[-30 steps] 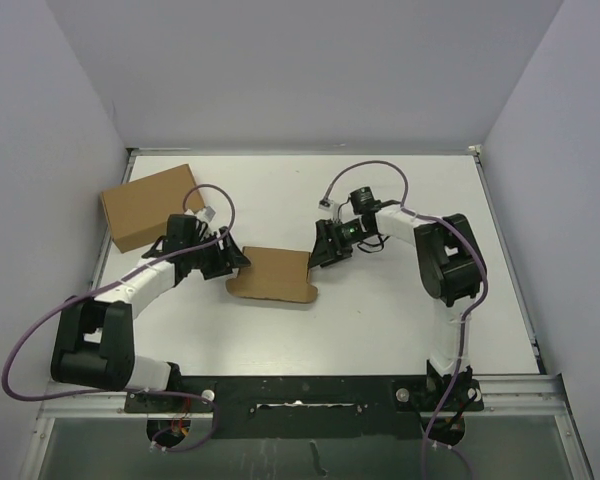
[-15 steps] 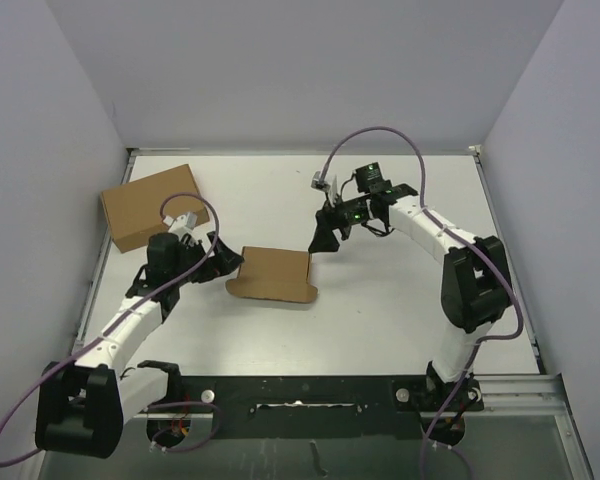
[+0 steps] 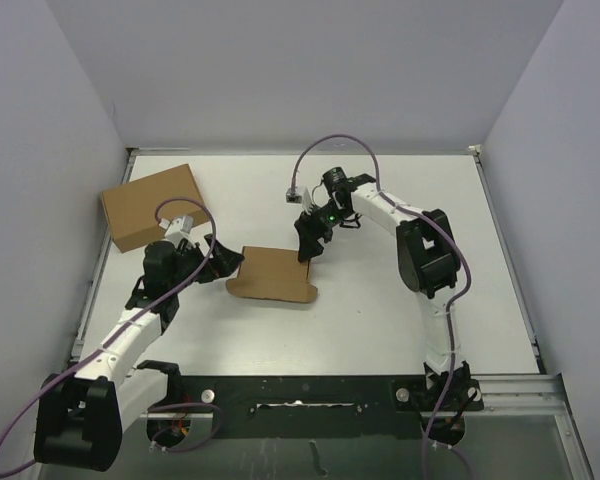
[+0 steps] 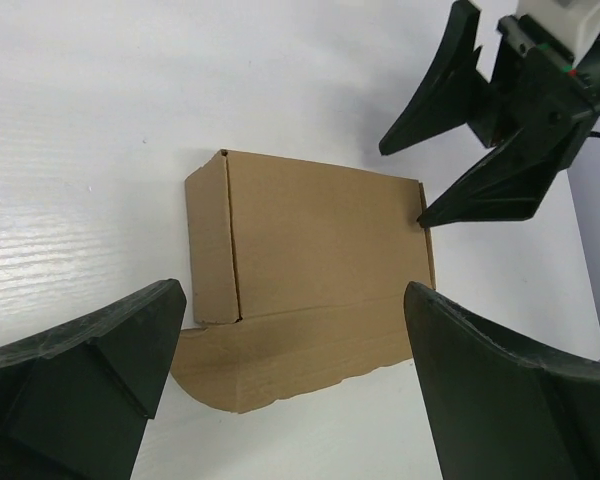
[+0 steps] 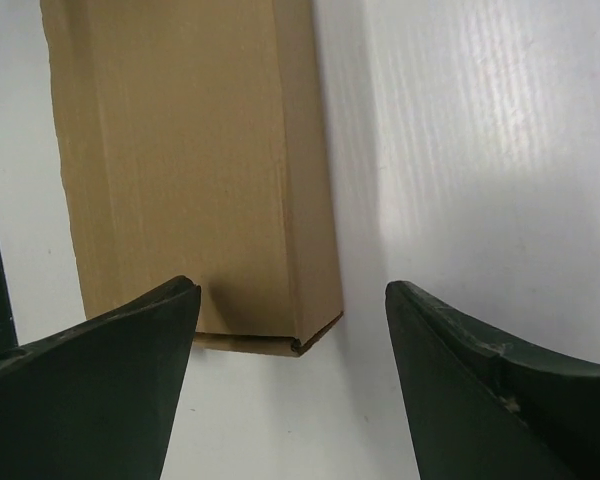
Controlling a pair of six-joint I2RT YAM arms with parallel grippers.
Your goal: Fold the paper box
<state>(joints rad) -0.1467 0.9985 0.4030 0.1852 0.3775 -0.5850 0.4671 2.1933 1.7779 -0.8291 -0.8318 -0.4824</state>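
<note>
- The left gripper [image 3: 228,258] has spread its jaws wide and drawn back a touch from the left end of the paper box [image 3: 273,273].
- The left arm has stretched out, its elbow dropping toward the near edge.
- The right gripper [image 3: 305,242] has shifted left to the box's far right corner, jaws further apart.

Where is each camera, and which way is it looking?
Top external: above and behind the arms, looking down at the table, paper box and both arms.
Left wrist: on the left arm, looking past the left gripper at the box; the right gripper shows too.
Right wrist: on the right arm, looking past its own gripper at the box.
Shared: all three show the paper box.
</note>
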